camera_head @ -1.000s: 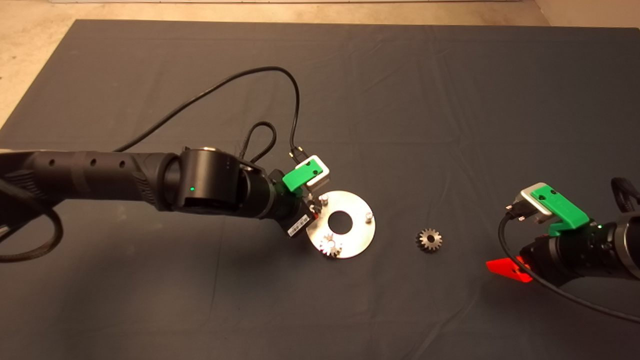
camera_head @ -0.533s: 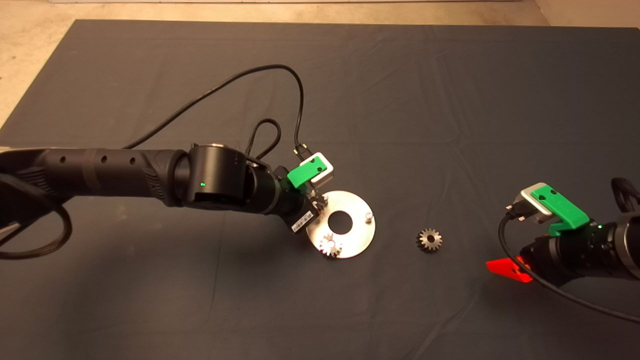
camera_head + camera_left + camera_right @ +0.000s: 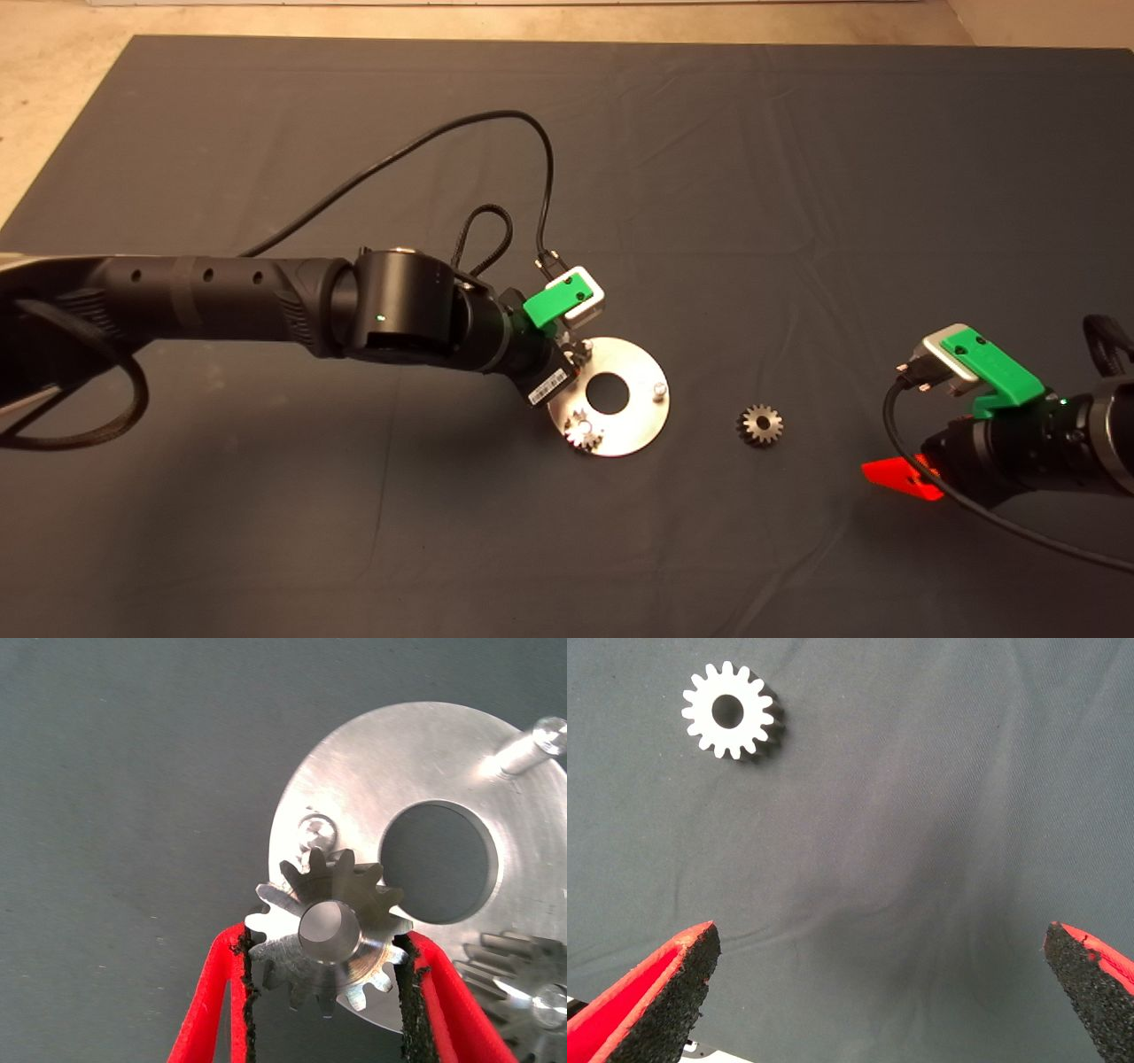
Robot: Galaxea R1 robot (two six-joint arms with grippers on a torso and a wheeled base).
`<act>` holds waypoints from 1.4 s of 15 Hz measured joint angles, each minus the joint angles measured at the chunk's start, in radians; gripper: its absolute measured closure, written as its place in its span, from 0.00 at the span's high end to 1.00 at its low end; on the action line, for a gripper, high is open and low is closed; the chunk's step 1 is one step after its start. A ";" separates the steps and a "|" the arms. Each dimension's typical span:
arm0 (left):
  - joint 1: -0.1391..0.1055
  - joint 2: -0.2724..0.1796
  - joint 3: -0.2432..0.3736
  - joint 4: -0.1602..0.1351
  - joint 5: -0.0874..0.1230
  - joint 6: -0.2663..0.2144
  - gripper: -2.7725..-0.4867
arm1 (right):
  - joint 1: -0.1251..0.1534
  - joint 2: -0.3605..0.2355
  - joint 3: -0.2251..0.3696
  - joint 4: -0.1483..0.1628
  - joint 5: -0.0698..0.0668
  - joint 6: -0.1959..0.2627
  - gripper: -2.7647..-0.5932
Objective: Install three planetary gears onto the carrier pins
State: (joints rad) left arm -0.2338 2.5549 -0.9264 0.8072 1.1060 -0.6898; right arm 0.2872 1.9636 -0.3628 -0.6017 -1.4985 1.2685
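The round silver plate [image 3: 633,425] lies mid-mat, and one planetary gear [image 3: 584,433] sits on its near-left carrier pin. My left gripper [image 3: 574,356] hovers over the plate's far-left edge, shut on a second gear [image 3: 328,935]. That gear hangs just beside a bare pin [image 3: 317,828] and is not on it. Another bare pin [image 3: 658,388] stands on the plate's right side. The mounted gear [image 3: 523,983] shows at the edge of the left wrist view. A third gear [image 3: 760,424] lies loose on the mat right of the plate. My right gripper [image 3: 899,474] waits open at the lower right.
The black cable [image 3: 425,146] of the left wrist camera loops above the mat behind the arm. In the right wrist view the loose gear [image 3: 730,711] lies on bare mat well beyond the open fingers [image 3: 664,988]. Pale floor [image 3: 53,97] borders the mat at the far left.
My left arm has slid a little to the right, carrying its gear close beside the plate's far-left pin. The plate has shifted slightly right. The right arm has not moved.
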 joint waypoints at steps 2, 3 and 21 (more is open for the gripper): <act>-0.023 -0.001 -0.002 0.001 0.002 0.000 0.11 | 0.000 0.000 0.000 0.000 0.000 0.000 0.98; -0.028 -0.001 -0.002 0.002 0.003 0.000 0.11 | 0.000 0.000 0.000 0.000 0.000 0.000 0.98; -0.029 0.000 0.000 0.001 -0.004 -0.031 0.11 | 0.000 0.000 0.000 0.000 0.000 0.000 0.98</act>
State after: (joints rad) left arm -0.2630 2.5549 -0.9260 0.8081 1.1021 -0.7206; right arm 0.2872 1.9640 -0.3628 -0.6019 -1.4989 1.2681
